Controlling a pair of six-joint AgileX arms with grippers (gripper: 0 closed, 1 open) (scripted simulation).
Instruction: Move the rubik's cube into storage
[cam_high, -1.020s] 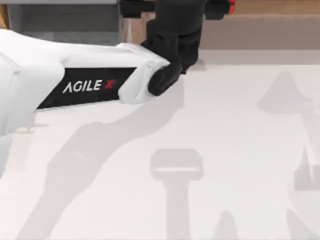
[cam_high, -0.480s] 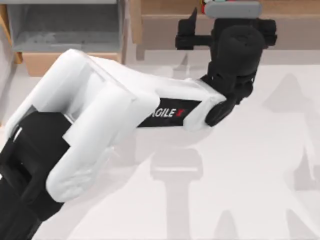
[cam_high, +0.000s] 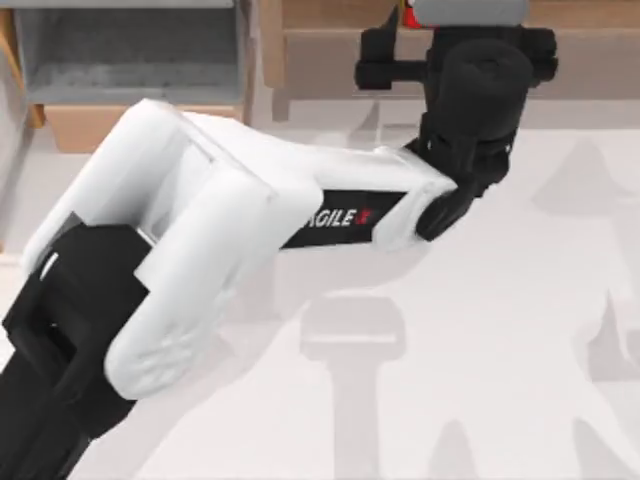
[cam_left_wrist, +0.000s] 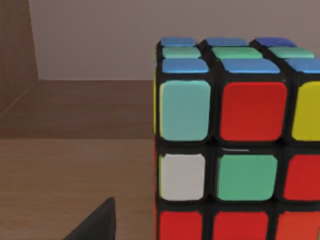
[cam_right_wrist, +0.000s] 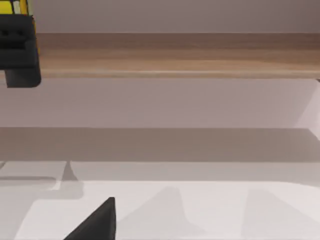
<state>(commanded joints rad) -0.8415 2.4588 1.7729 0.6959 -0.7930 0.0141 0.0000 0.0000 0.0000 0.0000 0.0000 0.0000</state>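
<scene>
This is a made-up place drawn by a computer, like a small test room for robots. The white table (cam_high: 480, 330) is smooth and bare, with flat grey shadows on it. Past the left pincer (cam_high: 462, 40), at the far edge, stands a brown wooden shelf (cam_high: 330, 45). Beside that is a grey box (cam_high: 130, 60) with a wooden edge. The wall (cam_right_wrist: 175, 15) behind is plain and pale. It does not look like a home or a shop.
</scene>
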